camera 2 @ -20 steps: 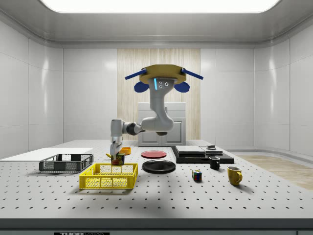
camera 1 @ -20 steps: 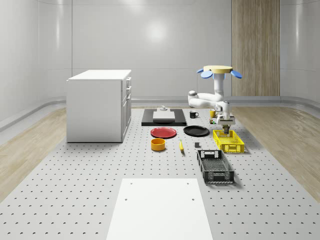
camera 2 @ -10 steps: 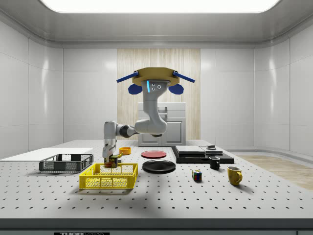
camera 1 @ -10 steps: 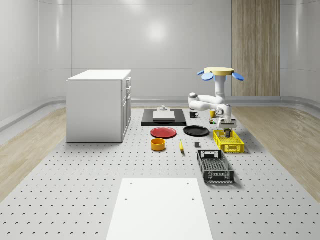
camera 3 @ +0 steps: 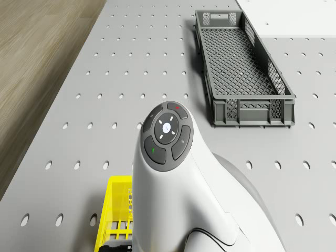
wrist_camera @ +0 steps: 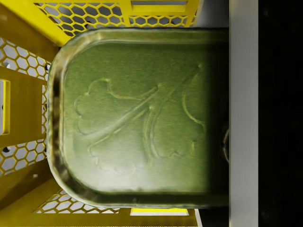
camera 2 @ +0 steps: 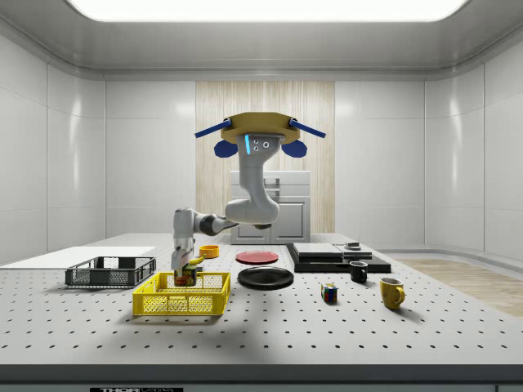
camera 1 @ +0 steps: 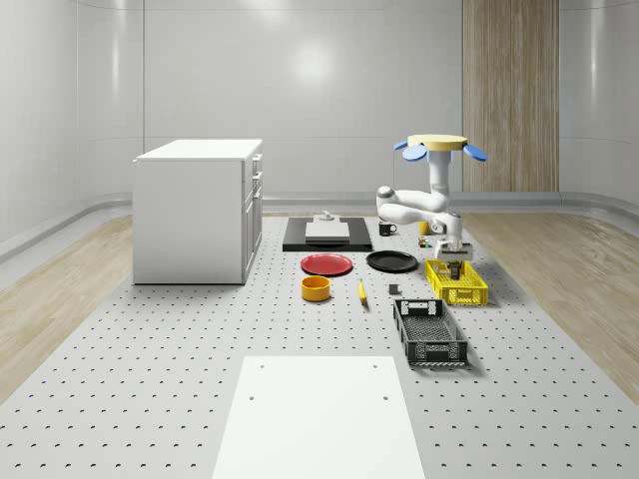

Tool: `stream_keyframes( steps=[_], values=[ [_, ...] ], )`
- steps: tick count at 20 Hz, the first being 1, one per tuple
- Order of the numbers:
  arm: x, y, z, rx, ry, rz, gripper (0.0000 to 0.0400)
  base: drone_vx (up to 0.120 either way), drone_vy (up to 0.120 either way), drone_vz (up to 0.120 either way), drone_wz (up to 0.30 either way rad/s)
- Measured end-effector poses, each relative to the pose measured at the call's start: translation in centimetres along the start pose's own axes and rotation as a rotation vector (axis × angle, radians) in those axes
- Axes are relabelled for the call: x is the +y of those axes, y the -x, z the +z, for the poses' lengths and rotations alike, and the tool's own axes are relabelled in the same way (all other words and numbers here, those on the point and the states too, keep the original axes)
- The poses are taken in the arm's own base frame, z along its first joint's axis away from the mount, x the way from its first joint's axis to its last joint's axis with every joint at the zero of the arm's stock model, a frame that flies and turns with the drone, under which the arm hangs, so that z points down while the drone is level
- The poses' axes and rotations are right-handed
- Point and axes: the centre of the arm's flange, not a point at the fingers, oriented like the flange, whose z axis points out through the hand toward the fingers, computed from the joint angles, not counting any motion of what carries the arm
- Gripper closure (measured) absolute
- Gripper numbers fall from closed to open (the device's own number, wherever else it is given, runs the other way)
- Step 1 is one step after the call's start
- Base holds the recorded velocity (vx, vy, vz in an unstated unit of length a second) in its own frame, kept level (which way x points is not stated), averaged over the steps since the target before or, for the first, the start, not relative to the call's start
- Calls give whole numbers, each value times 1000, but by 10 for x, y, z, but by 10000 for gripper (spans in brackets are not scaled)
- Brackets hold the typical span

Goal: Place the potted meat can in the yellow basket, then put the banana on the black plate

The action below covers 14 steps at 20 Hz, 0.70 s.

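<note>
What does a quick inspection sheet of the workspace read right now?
Surface: perforated table, white panel at its near end.
Job's things: potted meat can held low inside the yellow basket; banana lying on the table; black plate bare.
Clutter: grey crate, red plate, orange bowl, mugs, cube.
Grippers: gripper shut on the can; drone hovering beside the basket.
Cables: nothing seen.
Surroundings: white cabinet.

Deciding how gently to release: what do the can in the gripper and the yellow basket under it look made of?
The green-topped potted meat can looks like stamped metal: glossy lid, embossed leaf pattern, rolled rim. The yellow openwork basket looks like moulded plastic: even matte colour, honeycomb walls. Neither is certain from a render.
</note>
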Motion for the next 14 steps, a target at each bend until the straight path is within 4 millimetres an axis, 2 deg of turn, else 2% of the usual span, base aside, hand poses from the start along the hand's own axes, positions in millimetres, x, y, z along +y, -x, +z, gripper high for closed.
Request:
stream_keyframes(
  steps=[12, 14],
  values=[
    [0, 0, 37, 0, 0, 0, 118, 0, 0, 0, 0],
    [0, 0, 42, -1, -1, 0, 78, 0, 0, 0, 0]
  ],
)
